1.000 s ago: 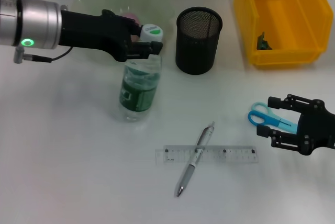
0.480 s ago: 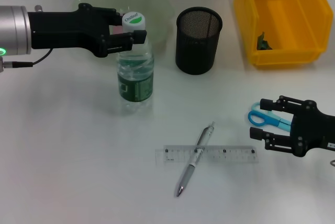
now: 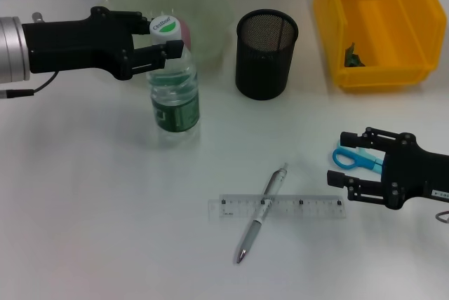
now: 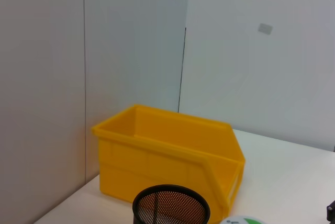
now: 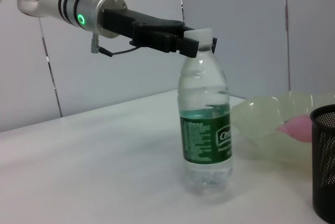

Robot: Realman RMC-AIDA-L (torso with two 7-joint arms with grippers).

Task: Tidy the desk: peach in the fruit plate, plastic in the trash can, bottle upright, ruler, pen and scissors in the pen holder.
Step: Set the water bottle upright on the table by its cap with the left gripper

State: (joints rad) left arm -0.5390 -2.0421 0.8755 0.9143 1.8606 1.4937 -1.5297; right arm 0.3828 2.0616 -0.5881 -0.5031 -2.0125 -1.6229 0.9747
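Seemingly, trash can (image 3: pixel 379 26) holds plastic (image 3: pixel 353 56) (dark scrap).

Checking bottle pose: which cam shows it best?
Right wrist: bottle in side profile, standing upright, left tool at its neck. Head view sees it from above. Left wrist catches only the cap edge.

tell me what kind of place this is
Probably a lab desk set up for a tidying test: a white table against bare wall panels, with a mesh pen holder, a yellow bin, and a ruler, while the left gripper holds a water bottle.
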